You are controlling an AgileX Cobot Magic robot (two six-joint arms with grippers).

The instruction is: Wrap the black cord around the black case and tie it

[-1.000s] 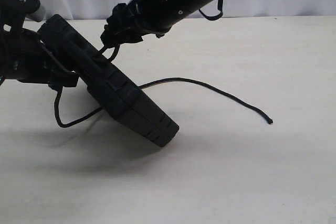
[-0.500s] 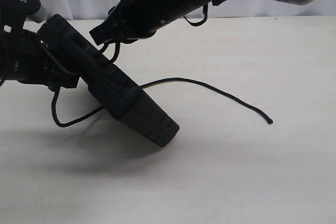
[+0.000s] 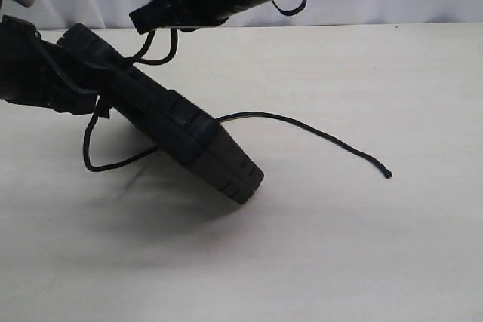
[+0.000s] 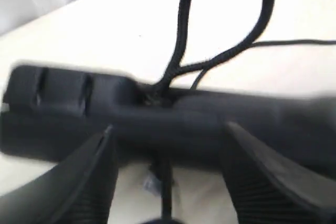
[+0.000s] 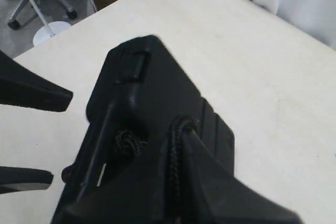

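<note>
Two strands of black cord (image 3: 260, 114) rise from the tilted black case (image 3: 181, 130) into the clamped right gripper (image 3: 139, 22); the left gripper (image 4: 168, 129) stands open. Likely the tying step: next, pull taut.

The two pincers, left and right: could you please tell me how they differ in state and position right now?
The left pincer is open, jaws spread wide beside the black case; the right pincer is shut on the black cord. The left pincer sits low at the case's raised end; the right pincer hangs above it, holding up a cord loop. Both are black and near that same end.
</note>
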